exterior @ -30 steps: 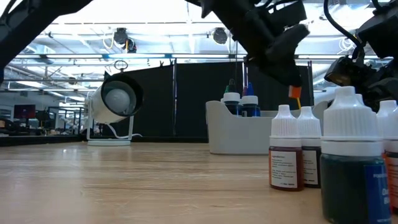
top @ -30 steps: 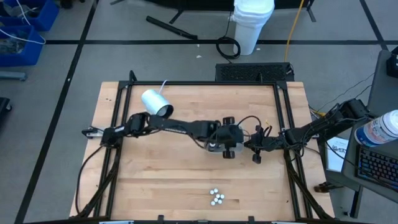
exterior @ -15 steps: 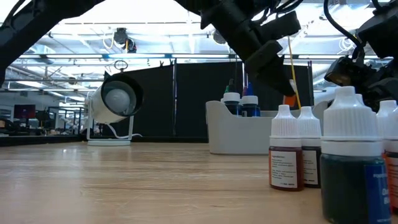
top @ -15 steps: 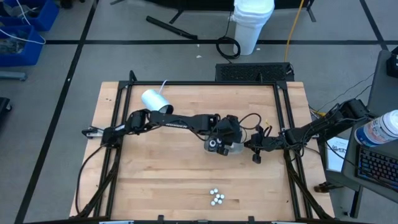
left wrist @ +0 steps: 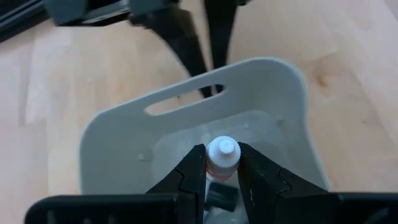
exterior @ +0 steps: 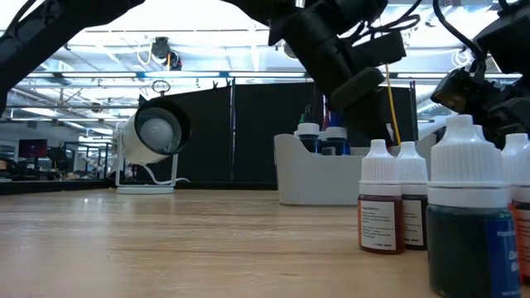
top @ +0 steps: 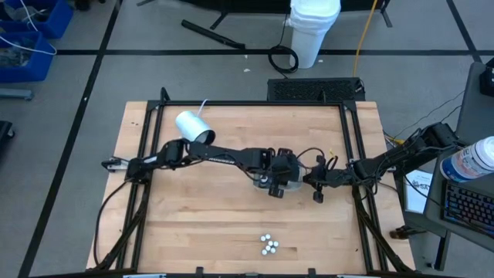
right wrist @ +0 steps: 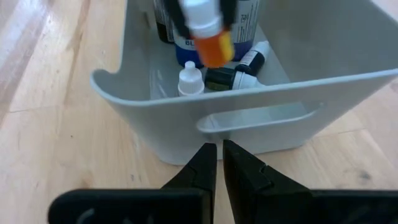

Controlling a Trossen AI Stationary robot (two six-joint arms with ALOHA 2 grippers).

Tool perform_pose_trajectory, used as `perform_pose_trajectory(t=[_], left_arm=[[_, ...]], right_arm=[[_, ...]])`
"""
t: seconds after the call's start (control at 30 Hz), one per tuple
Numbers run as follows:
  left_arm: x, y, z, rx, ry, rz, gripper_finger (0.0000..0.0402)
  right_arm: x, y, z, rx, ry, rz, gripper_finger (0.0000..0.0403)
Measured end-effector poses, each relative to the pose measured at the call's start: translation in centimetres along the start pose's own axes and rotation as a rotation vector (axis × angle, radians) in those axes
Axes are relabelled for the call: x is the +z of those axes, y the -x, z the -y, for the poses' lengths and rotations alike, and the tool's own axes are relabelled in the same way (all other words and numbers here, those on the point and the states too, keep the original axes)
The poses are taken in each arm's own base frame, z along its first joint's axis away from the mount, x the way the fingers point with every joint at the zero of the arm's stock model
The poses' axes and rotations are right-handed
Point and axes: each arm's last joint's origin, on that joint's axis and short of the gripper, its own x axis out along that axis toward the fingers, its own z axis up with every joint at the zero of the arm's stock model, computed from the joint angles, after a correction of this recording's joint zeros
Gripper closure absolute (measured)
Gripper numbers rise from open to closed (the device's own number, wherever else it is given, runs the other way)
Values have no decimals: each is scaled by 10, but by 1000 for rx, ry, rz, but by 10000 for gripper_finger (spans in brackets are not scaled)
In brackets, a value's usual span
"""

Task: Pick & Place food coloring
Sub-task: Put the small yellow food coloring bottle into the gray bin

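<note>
1. Over the grey tray (left wrist: pixel 112 137), the left tool (left wrist: pixel 221 168) grips an orange food coloring bottle (left wrist: pixel 221 155);
2. Beside the tray, the right tool (right wrist: pixel 219 163) waits, closed and empty;
3. Near the table (top: pixel 193 224) front, more bottles (top: pixel 268 244) stand.

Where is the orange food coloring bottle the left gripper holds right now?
In the left wrist view, the orange bottle sits clamped in the left gripper, just above the grey tray at mid-table.
</note>
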Motion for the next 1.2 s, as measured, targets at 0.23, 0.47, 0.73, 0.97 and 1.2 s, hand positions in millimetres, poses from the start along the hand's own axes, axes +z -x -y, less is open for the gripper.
perform_pose_trajectory(t=[0.23, 0.47, 0.73, 0.97, 1.2], left_arm=[[0, 0, -2, 27, 73, 0, 325], [11, 5, 11, 102, 64, 20, 325], [13, 8, 4, 125, 134, 25, 325], [14, 8, 2, 129, 212, 45, 322], [15, 8, 3, 81, 208, 68, 320]], right_arm=[[0, 0, 0, -2, 14, 0, 380], [0, 0, 0, -3, 14, 1, 380], [0, 0, 0, -1, 12, 0, 380], [0, 0, 0, -1, 11, 0, 380], [0, 0, 0, 0, 10, -1, 380]])
